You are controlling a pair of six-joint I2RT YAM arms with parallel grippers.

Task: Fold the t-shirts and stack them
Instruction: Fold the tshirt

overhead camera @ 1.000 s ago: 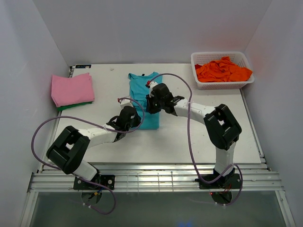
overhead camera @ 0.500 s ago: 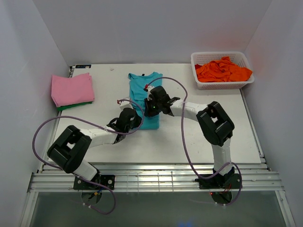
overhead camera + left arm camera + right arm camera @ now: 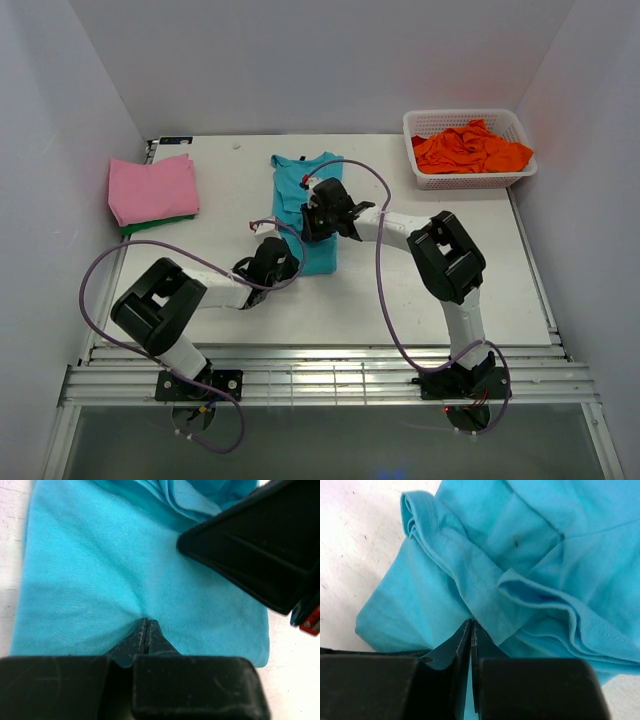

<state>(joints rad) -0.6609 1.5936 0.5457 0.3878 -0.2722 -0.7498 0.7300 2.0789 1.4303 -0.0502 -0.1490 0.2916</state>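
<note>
Since 1 s ago: R gripper has slid left over the teal t-shirt; L gripper drew back twd near edge. Both finger pairs pressed together, each pinching shirt cloth: L at near hem, R on the bunched fold mid-shirt. Prob. grips for carrying the hem over into a fold. Shirt lies mid-desk, nearer far edge. Pink folded stack at far-left corner, basket w/ orange shirts at far-right. White desk, plain white walls.
</note>
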